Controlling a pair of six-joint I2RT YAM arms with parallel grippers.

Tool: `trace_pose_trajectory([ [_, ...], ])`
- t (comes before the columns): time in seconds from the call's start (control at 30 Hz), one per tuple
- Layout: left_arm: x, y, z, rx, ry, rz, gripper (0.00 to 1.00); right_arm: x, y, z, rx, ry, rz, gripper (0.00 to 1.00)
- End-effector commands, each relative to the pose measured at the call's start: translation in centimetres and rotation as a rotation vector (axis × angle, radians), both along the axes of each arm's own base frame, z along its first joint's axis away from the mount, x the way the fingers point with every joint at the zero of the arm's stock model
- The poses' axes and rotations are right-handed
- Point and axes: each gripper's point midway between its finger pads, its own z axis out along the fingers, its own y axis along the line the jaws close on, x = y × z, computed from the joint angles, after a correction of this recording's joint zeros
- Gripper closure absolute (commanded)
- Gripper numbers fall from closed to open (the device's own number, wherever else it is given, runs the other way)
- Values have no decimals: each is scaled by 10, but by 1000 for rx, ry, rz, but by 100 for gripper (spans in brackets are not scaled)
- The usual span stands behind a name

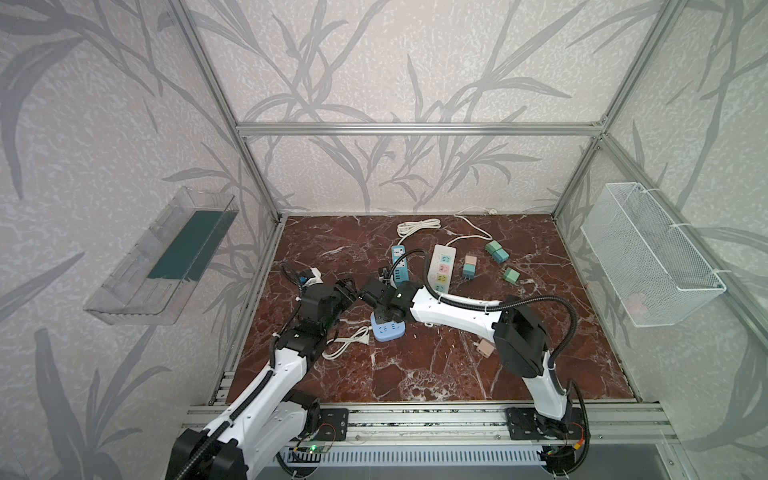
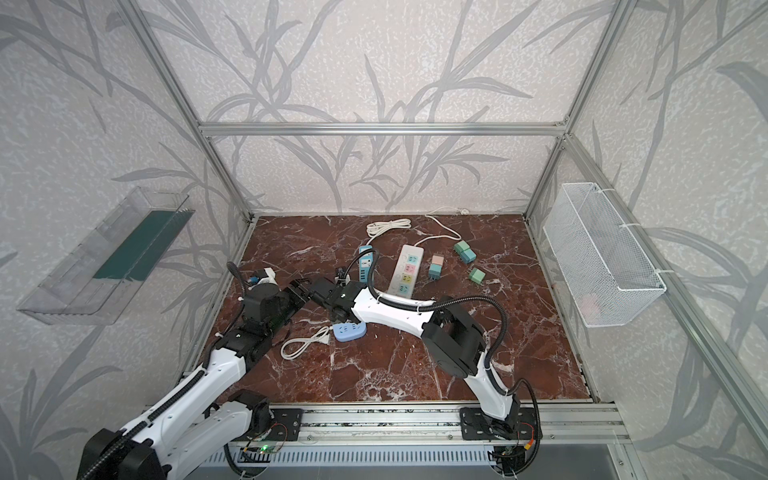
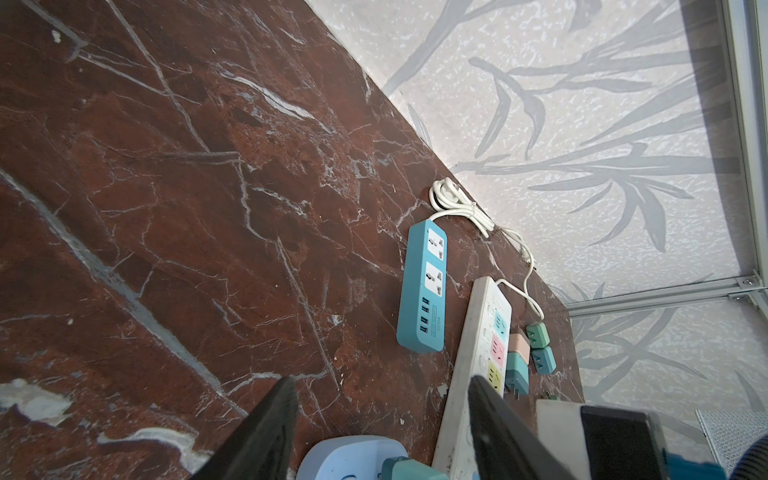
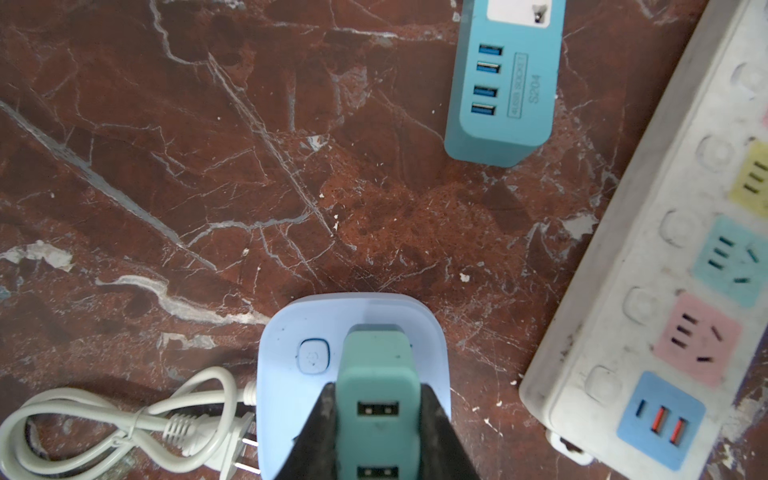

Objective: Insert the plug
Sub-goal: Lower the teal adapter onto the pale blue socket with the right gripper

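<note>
The plug (image 4: pixel 376 365), a teal adapter with two USB ports showing, stands on the pale blue socket block (image 4: pixel 291 332) near the middle of the red marble table (image 1: pixel 415 374). The right gripper (image 4: pixel 376 395) pinches it between narrowly set fingers; whether its prongs are fully seated cannot be told.

On the left wall a clear plastic bin (image 1: pixel 120 286) holds a dark green sheet (image 1: pixel 187 245). The left gripper (image 3: pixel 382 386) hangs just beside the block, its fingers roughly half spread with nothing between them. A coiled white cord (image 4: pixel 124 419) lies just beside the block.

Farther back, a teal power strip (image 4: pixel 505 83) carries four blue USB ports, a boxed label that seems to read "4USB SOCKET", and "S204". To its right lies a white power strip (image 4: pixel 648 291) with yellow, teal, pink and blue socket squares; no writing on it is legible. Next come a pink-and-teal adapter (image 1: pixel 470 268), a pair of green adapters (image 1: pixel 497 251) and a single green adapter (image 1: pixel 512 275).

On the right wall a white wire-mesh basket (image 1: pixel 640 249) shows a pale pink shape (image 1: pixel 634 306) at its near end, too faint to identify.
</note>
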Motion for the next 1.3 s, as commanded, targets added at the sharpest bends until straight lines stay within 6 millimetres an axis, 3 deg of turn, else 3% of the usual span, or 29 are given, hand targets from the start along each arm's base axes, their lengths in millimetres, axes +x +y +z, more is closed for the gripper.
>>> trace_pose_trajectory([
  [0.0,-5,2,-3,-12,12,10,34,-32,-43,-76,-222,176,-14,100],
  [0.23,-9,3,3,-11,-13,10,34,-38,-43,-109,-239,266,-7,100],
  [0.5,-13,8,10,-1,-39,25,34,-47,-47,-127,-243,314,0,100],
  [0.6,-14,11,10,6,-41,37,33,-46,-48,-125,-250,310,2,100],
  [0.73,-16,16,12,13,-48,58,30,-37,-26,-96,-171,275,46,100],
  [1.03,-22,21,38,9,-94,73,23,-22,16,-9,16,169,175,59],
  [1.17,-23,21,44,8,-96,65,22,-21,20,31,75,103,224,42],
  [1.27,-23,20,48,5,-97,61,22,-18,16,52,102,48,238,39],
])
